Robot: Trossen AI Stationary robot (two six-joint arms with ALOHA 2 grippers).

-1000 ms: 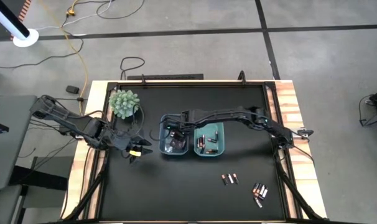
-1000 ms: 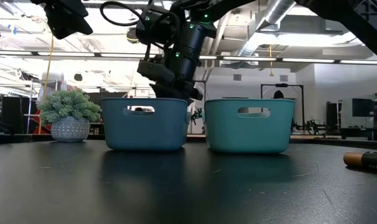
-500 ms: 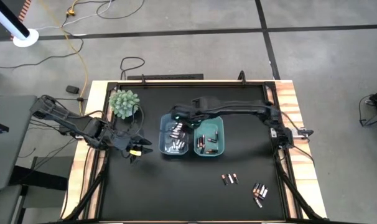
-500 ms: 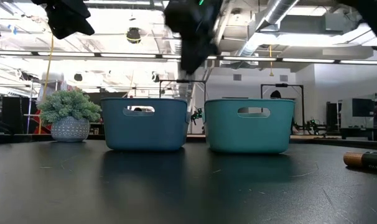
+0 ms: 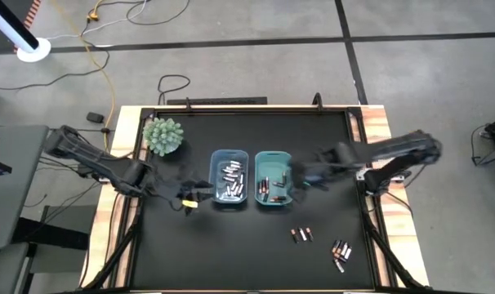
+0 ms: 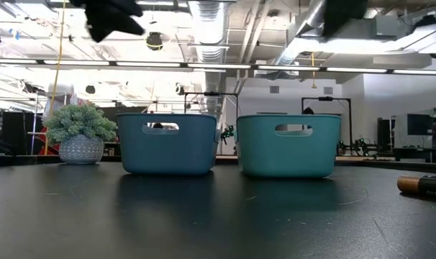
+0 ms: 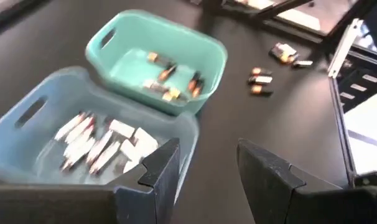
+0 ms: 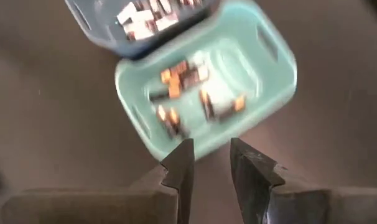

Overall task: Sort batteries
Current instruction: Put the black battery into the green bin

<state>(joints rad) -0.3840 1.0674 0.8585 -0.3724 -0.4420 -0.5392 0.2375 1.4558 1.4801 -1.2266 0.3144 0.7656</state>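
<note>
High view: sorted batteries [image 5: 229, 181] fill two bins; loose batteries [image 5: 339, 253] lie on the table [image 5: 231, 245], in two tight groups.
Right gripper [image 8: 208, 163]: narrowly parted, empty, beside the teal bin [image 5: 274, 178].
Left gripper [image 7: 204, 165]: part open, empty, moving.
Next: my judgement, descend squarely over one loose battery.

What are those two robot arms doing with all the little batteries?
They are sorting batteries into two bins. The blue bin holds silvery-white batteries; the teal bin holds dark ones with copper ends. The right hand hovers at the teal bin's side, fingers slightly apart, carrying nothing. The left hand moves, part open, beside the blue bin. A few loose batteries lie unsorted on the black table, with another cluster nearby.
</note>
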